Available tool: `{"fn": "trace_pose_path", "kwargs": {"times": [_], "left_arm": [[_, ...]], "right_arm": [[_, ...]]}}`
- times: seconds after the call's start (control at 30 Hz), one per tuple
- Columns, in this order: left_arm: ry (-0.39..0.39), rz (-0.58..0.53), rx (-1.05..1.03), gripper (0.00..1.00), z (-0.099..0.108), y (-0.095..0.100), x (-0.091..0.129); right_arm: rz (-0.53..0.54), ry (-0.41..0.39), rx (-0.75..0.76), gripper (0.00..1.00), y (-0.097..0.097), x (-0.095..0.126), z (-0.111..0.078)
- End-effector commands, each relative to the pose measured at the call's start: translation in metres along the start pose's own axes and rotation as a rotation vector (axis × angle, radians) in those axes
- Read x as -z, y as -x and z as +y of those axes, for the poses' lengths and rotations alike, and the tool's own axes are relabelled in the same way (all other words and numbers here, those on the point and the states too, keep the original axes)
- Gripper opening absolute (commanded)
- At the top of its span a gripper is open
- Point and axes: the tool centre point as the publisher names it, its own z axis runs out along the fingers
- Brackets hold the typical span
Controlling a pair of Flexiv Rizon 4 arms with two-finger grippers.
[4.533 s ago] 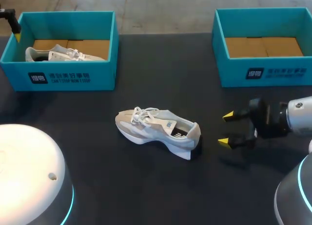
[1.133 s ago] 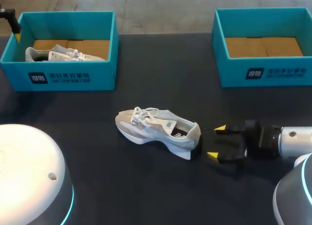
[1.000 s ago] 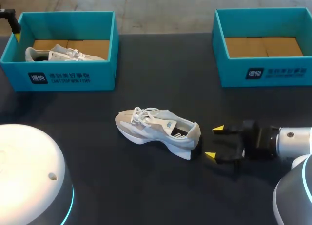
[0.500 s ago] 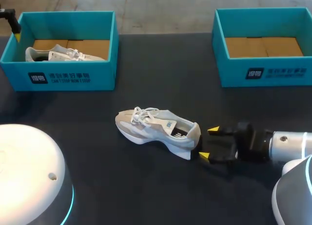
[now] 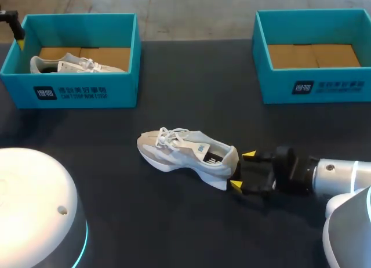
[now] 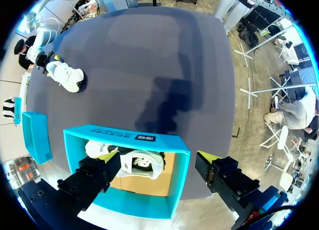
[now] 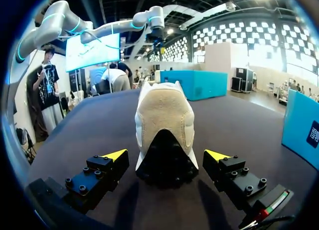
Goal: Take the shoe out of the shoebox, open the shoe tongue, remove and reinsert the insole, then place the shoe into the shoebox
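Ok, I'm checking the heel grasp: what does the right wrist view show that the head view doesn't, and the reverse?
Only the right wrist view: the shoe end-on, its heel between the right gripper's open fingers, with a gap on each side. Only the head view: the laces, and a second shoe in the left box. Both: the shoe on the table, with the right gripper at its heel.
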Motion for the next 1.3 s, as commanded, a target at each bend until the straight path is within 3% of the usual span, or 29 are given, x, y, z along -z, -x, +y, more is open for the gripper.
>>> {"fn": "trace_pose_path", "kwargs": {"times": [0.03, 0.9, 0.97, 1.1, 1.13, 1.3], "left_arm": [[0.002, 0.002, 0.000, 1.00, -0.001, 0.000, 0.000], [0.002, 0.002, 0.000, 1.00, -0.001, 0.000, 0.000], [0.002, 0.002, 0.000, 1.00, -0.001, 0.000, 0.000], [0.002, 0.002, 0.000, 1.00, -0.001, 0.000, 0.000], [0.002, 0.002, 0.000, 1.00, -0.001, 0.000, 0.000], [0.002, 0.002, 0.000, 1.00, -0.001, 0.000, 0.000]], "right_arm": [[-0.002, -0.013, -0.006, 1.00, -0.001, -0.009, 0.002], [0.025, -0.009, -0.009, 1.00, 0.003, -0.026, 0.008], [0.030, -0.012, -0.007, 0.46, 0.004, -0.026, 0.008], [0.040, -0.014, 0.000, 0.06, 0.006, -0.026, 0.009], [0.042, -0.015, 0.002, 0.00, 0.006, -0.026, 0.009], [0.058, -0.020, 0.013, 0.00, 0.008, -0.023, 0.010]]}}
